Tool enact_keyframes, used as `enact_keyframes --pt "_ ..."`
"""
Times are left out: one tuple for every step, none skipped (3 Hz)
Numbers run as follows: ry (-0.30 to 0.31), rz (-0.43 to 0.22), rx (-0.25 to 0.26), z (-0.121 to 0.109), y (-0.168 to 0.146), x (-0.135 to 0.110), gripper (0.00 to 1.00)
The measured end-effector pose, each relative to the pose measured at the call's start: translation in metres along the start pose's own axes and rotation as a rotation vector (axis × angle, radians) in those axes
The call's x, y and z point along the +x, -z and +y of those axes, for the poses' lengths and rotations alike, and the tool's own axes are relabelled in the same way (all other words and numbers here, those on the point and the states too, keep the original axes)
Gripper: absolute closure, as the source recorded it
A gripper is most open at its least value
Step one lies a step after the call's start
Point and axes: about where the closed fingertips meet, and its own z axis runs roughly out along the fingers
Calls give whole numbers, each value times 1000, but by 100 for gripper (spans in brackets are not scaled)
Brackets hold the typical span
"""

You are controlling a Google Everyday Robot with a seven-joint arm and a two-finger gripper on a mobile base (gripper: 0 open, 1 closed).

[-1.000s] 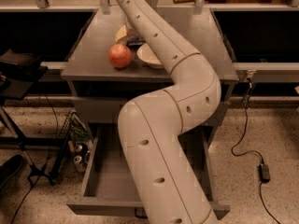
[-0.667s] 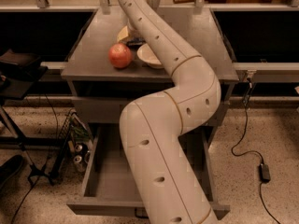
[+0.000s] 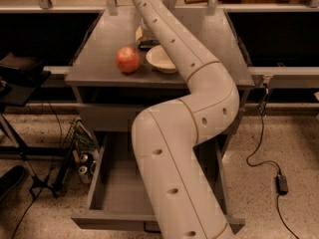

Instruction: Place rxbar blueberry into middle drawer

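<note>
The white jointed robot arm (image 3: 199, 108) rises from the bottom edge, bends at an elbow on the right and reaches back over the grey cabinet top (image 3: 99, 66). Since a second ago its upper end has edged slightly to the right. The two-finger gripper (image 3: 142, 37) is at the rear of the top, just behind the pale shallow bowl (image 3: 159, 59). It is almost wholly hidden by the arm, so I cannot tell whether it is open, closed or holding anything. A small dark flat shape at the arm's left edge, touching the bowl's far rim, looks like the rxbar blueberry (image 3: 148, 45) in its navy-black wrapper. The red-orange round fruit (image 3: 128, 59) sits just left of the bowl, where it was before. Below, the wide grey middle drawer (image 3: 112, 193) stays pulled out as earlier, with the arm crossing its right half and its bare tray showing on the left.
</note>
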Motion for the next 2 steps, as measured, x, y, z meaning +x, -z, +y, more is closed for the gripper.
enact_keyframes --pt "0 0 0 0 7 -2 72" --pt "0 0 0 0 10 -3 95"
